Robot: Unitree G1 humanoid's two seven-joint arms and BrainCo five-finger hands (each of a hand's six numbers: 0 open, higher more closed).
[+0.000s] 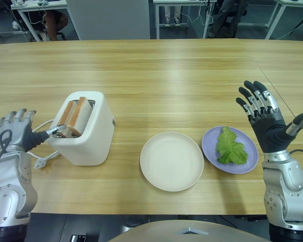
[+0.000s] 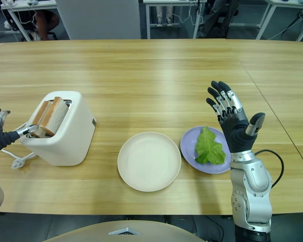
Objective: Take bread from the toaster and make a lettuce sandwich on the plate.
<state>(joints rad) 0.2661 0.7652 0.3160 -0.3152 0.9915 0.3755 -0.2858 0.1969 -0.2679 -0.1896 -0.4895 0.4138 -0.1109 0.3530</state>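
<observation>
Locate the toaster (image 1: 91,141) on the left part of the worktop (image 1: 156,75), towards the near edge. Two slices of bread (image 1: 77,117) stand in its slots, side by side, with their tops rising above the housing. A white power cord (image 1: 40,162) lies on the worktop beside the toaster's left side.

Find the empty cream plate (image 1: 171,161) close to the middle of the near edge, well apart from the toaster. Just beside it, on the right, sits a purple plate (image 1: 212,143); the two rims are nearly touching. One lettuce leaf (image 1: 230,147) lies flat on the purple plate.

Check the left robot hand (image 1: 14,132): it is at the left edge of the worktop, just beside the toaster's left side. You cannot tell whether it is open or closed.

Check the right robot hand (image 1: 265,121): it is held upright just right of the purple plate, fingers extended and spread, gripping nothing.
</observation>
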